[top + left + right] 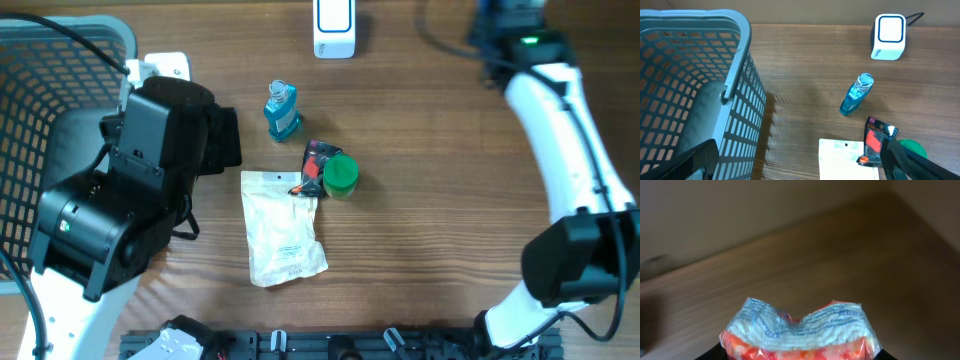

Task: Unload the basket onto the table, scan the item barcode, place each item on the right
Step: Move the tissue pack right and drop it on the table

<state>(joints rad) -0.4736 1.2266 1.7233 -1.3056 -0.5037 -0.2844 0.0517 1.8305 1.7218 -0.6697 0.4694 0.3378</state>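
In the right wrist view a clear noodle packet (800, 330) with blue print and a red lower part fills the bottom. It bows between the dark jaws of my right gripper (800, 356), which is shut on it and holds it above the wooden table. The white barcode scanner (333, 28) stands at the table's far edge, also seen in the left wrist view as the scanner (889, 36). My left gripper (800, 170) hangs open beside the basket with nothing between its fingers. In the overhead view the right arm (560, 120) reaches to the top right, and the packet does not show there.
A grey mesh basket (40, 100) fills the left side. Mid-table lie a blue bottle (282, 110), a white pouch (283, 230), a red and black packet (317, 165) and a green-lidded jar (341, 176).
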